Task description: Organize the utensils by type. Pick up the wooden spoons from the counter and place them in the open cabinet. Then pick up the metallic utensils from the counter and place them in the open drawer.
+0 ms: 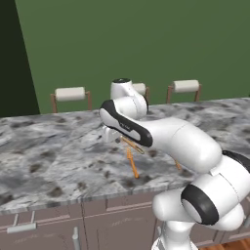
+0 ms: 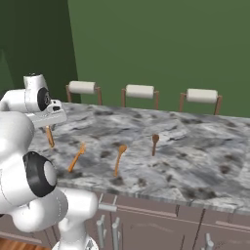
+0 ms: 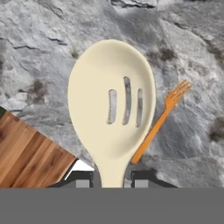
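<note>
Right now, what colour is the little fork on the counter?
Orange; the small orange fork shows best in the hand view.

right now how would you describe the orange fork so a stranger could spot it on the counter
On the long marbled counter, look near the front edge by the robot's hand. The orange fork lies flat there, left of two wooden spoons; its tines and bright orange colour set it apart.

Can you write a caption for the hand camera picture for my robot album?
Gripper holds a cream slotted spoon above the marbled counter, an orange fork below.

Even flat rendered light, soft, slightly blurry
</note>
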### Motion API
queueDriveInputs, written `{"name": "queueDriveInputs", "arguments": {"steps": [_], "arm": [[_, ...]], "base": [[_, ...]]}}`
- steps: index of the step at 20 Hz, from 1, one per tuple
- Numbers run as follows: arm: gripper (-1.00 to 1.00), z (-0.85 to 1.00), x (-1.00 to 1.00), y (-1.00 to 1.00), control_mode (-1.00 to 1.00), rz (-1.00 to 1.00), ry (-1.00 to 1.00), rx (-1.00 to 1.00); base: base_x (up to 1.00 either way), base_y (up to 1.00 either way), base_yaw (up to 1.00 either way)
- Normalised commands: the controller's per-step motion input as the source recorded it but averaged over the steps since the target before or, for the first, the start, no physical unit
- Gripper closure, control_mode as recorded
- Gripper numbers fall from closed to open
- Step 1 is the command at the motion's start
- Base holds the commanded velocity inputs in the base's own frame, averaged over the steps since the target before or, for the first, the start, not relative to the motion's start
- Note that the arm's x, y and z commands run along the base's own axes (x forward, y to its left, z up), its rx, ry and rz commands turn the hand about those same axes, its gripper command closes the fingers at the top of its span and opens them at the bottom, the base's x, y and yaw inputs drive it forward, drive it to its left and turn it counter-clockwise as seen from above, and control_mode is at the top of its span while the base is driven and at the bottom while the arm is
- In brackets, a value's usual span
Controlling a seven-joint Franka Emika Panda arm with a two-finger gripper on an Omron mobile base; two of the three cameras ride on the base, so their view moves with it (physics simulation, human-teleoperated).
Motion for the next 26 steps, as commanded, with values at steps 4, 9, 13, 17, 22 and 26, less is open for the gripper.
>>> {"name": "queueDriveInputs", "arguments": {"steps": [4,9,13,17,22,26], "arm": [[1.00,0.00,0.00,0.00,1.00,0.00,0.00,0.00],[1.00,0.00,0.00,0.00,1.00,0.00,0.00,0.00],[1.00,0.00,0.00,0.00,1.00,0.00,0.00,0.00],[1.00,0.00,0.00,0.00,1.00,0.00,0.00,0.00],[1.00,0.00,0.00,0.00,1.00,0.00,0.00,0.00],[1.00,0.00,0.00,0.00,1.00,0.00,0.00,0.00]], "base": [[-0.28,-0.41,0.09],[-0.11,-0.50,0.04],[0.00,-0.52,-0.29],[-0.08,-0.49,-0.54],[0.00,-0.26,-0.83],[0.00,-0.20,-0.98]]}}
